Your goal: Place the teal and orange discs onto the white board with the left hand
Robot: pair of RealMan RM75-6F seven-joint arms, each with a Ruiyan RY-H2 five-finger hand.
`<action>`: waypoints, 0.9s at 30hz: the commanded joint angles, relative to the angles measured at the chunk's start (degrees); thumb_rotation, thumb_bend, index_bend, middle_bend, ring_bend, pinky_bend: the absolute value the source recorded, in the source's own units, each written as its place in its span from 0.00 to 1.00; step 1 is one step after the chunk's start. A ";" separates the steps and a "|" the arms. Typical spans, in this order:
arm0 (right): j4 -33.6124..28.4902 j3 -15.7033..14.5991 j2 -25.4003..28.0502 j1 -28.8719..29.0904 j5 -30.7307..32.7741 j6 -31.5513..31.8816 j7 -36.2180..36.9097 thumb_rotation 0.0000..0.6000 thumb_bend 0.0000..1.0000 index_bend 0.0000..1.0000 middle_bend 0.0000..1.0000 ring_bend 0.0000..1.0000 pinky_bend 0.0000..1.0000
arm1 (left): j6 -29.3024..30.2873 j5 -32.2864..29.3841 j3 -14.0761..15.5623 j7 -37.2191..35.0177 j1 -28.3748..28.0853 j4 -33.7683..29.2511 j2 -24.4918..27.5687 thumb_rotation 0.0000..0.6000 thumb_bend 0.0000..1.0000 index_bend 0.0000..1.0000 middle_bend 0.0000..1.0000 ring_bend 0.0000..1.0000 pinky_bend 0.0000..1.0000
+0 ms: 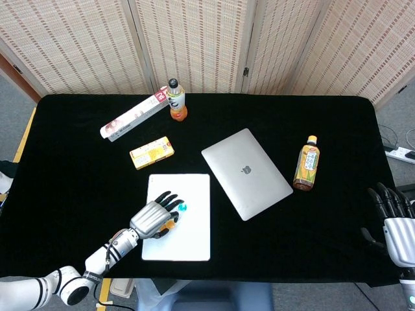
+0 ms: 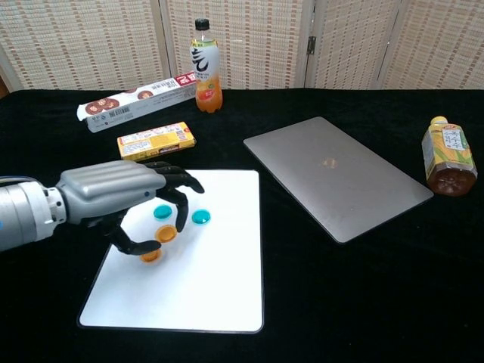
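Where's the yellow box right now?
In the chest view the yellow box lies at upper left on the black table, between the long carton behind it and the white board in front.

The board (image 2: 204,287) lay near the table's (image 2: 378,302) front edge, with discs (image 2: 200,217) on it. The left hand (image 2: 113,198) hung over the board's left part. A laptop (image 2: 336,174) lay right of the board, a bottle (image 2: 448,156) further right. Behind the board sat a small box (image 2: 156,141), a long box (image 2: 136,101) and another bottle (image 2: 206,68).
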 commanded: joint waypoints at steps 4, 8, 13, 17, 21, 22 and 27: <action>0.09 0.01 -0.02 -0.07 0.14 -0.07 0.13 1.00 0.32 0.00 0.00 0.00 0.00 | -1.85 -1.97 -0.39 2.12 -1.65 0.53 -2.07 1.00 0.44 0.49 0.15 0.01 0.00; 0.20 -0.03 -0.07 -0.11 0.20 -0.14 0.23 1.00 0.32 0.00 0.00 0.00 0.00 | -2.75 -3.23 -0.28 3.40 -2.43 1.26 -3.46 1.00 0.43 0.49 0.15 0.01 0.00; 0.35 -0.02 -0.10 -0.24 0.29 -0.04 0.34 1.00 0.32 0.00 0.00 0.00 0.00 | -2.95 -4.27 -0.12 4.64 -2.95 1.96 -4.76 1.00 0.43 0.49 0.15 0.01 0.00; 0.46 -0.04 -0.13 -0.33 0.36 -0.03 0.44 1.00 0.32 0.00 0.00 0.00 0.00 | -3.05 -5.01 0.02 5.43 -3.34 2.41 -5.40 1.00 0.43 0.49 0.15 0.01 0.00; 0.51 -0.01 -0.11 -0.42 0.42 0.04 0.52 1.00 0.32 0.00 0.00 0.00 0.00 | -2.89 -5.59 0.18 6.04 -3.51 2.32 -5.51 1.00 0.43 0.48 0.15 0.01 0.00; 0.52 -0.01 -0.11 -0.43 0.43 0.05 0.53 1.00 0.32 0.00 0.00 0.00 0.00 | -2.82 -5.65 0.23 6.11 -3.54 2.22 -5.49 1.00 0.43 0.47 0.15 0.01 0.00; 0.67 0.07 -0.21 -0.44 0.40 0.12 0.75 1.00 0.32 0.00 0.00 0.00 0.00 | -2.07 -5.62 0.50 6.36 -3.60 1.57 -5.49 1.00 0.43 0.38 0.15 0.00 0.00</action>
